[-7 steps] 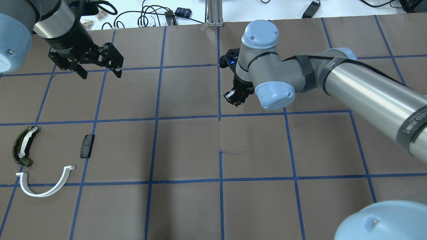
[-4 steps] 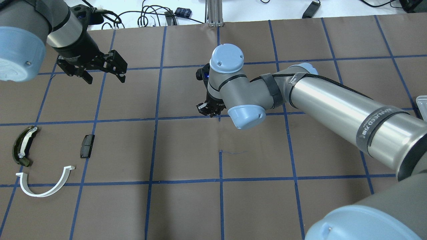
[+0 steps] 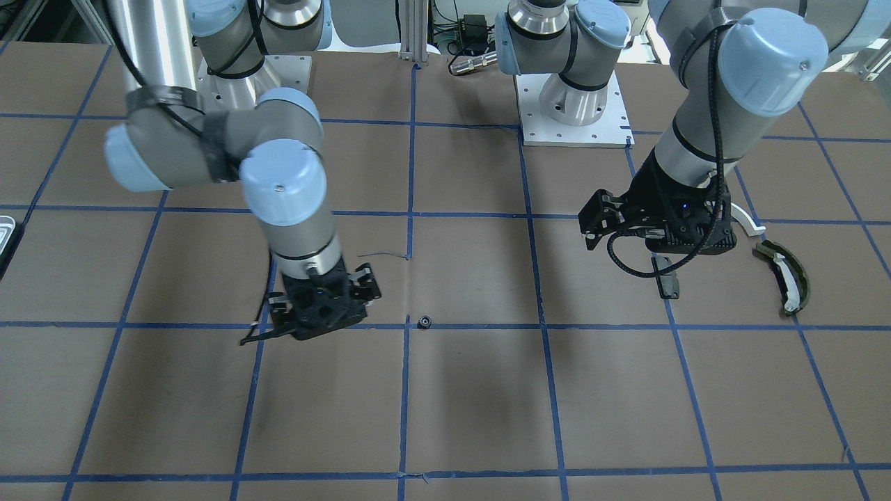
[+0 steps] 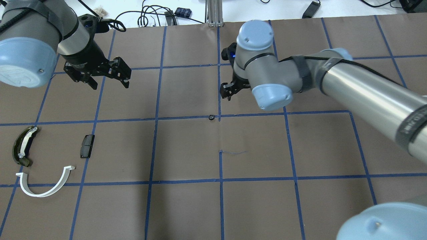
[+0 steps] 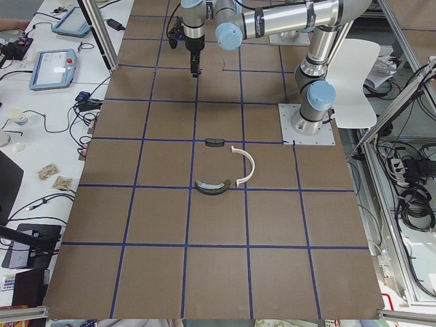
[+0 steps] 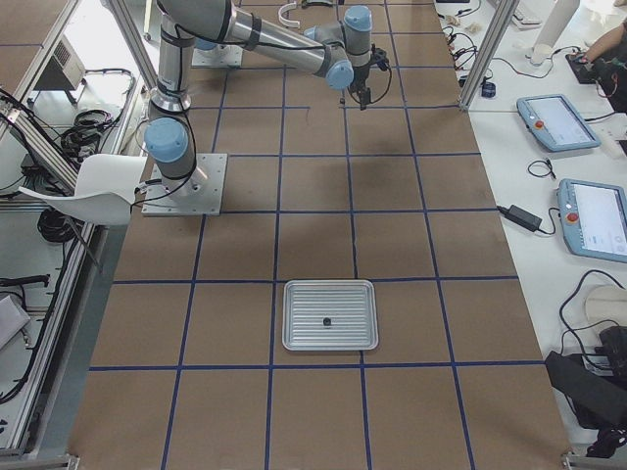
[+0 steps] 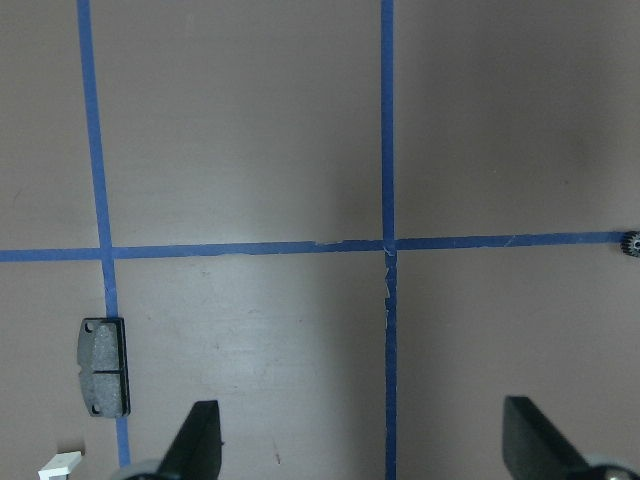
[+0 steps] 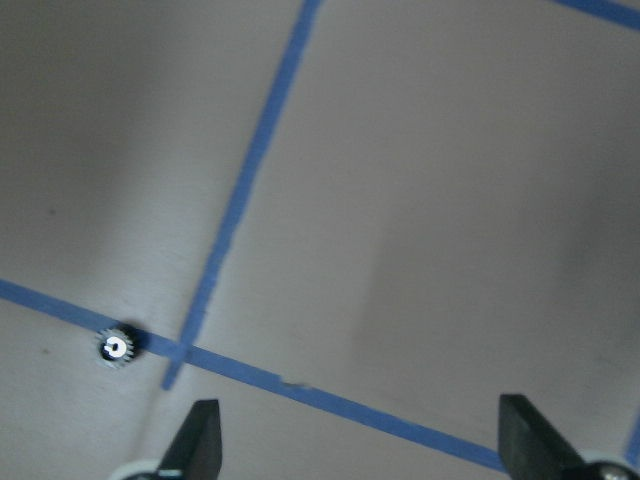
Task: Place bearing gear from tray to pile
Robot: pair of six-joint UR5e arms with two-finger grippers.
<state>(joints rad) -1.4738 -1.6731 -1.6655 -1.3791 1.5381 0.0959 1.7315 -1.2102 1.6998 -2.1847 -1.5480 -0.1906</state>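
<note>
Bearing gear (image 4: 211, 117) lies flat on a tape crossing mid-bench. It is well apart from the pile (image 4: 87, 146) near the left edge and the tray (image 6: 330, 315) near the right end. Right gripper (image 8: 360, 450) hovers near the gear, fingers apart, empty. Left gripper (image 4: 110, 86), toward the far-left corner, also has fingers apart and is empty.

gear (image 4: 211, 117) just tiny speck overhead, half cut off at left wrist cam edge. white arc (image 3: 752, 225) mostly behind left arm (image 3: 696, 139). tray (image 3: 4, 228) only sliver at front-view edge.
</note>
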